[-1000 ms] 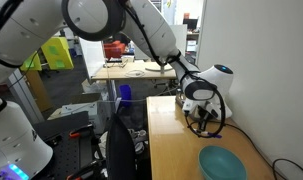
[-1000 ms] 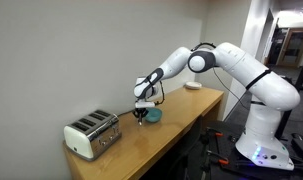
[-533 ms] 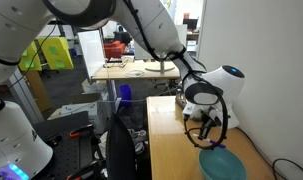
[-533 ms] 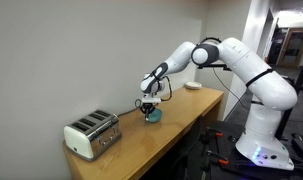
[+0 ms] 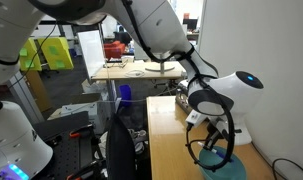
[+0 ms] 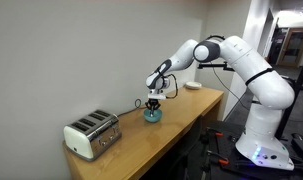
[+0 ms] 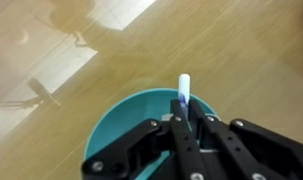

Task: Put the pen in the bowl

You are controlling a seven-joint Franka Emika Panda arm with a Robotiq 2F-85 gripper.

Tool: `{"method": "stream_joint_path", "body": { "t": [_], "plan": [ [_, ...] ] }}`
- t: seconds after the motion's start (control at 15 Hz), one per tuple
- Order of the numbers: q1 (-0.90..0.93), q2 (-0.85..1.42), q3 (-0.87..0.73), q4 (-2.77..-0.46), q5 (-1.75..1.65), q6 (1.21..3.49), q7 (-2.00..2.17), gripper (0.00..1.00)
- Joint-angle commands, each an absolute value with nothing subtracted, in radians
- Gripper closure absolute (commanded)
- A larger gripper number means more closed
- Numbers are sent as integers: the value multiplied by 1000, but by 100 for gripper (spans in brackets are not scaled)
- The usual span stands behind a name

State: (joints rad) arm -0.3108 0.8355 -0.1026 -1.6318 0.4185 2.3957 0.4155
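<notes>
Gripped at its blue end, the small thin pen with the pale white body (image 7: 183, 88) is held between the fingertips of the black Robotiq gripper (image 7: 182, 122), above the round teal plastic bowl (image 7: 121, 112). In the wrist view the pale end is seen jutting out beyond the fingertips, and it is drawn across the far part of the bowl's rim. Whether the pen touches the bowl cannot be told. The jaws are closed almost fully, with only the width of the pen left between them.

In one exterior view the pen is too small to be made out. The gripper (image 6: 154, 103) is shown pointing straight down, directly over the bowl (image 6: 152, 116), with its fingertips close above the rim. In an exterior view the gripper (image 5: 213, 152) is seen hanging over the bowl (image 5: 227, 170), part of which is cut off by the lower edge of the picture.

The bowl is placed on the light wooden counter (image 6: 141, 148), near the edge that runs along the grey wall and about midway along the counter's length. The grain of the counter (image 7: 71, 60) and patches of reflected light are seen around the bowl in the wrist view.

A silver slotted toaster (image 6: 92, 133) is set on the same counter, well apart from the bowl, toward the end that lies away from the robot's white base. It is placed at an angle to the wall-side edge.
</notes>
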Motion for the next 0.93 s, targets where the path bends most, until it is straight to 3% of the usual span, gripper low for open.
{"method": "stream_joint_path", "body": {
  "t": [0.0,0.07,0.13,0.27,0.67,0.87],
  "plan": [
    [-324,808,-113,-1648,447,2368,397,86],
    [-329,806,-113,-1647,446,2368,396,61],
    [-324,803,-121,-1647,432,2362,395,61],
    [-305,789,-132,-1656,404,2352,394,50],
    [-184,668,-192,-1754,276,2380,421,4],
    [-114,592,-239,-1824,182,2397,451,0]
  ]
}}
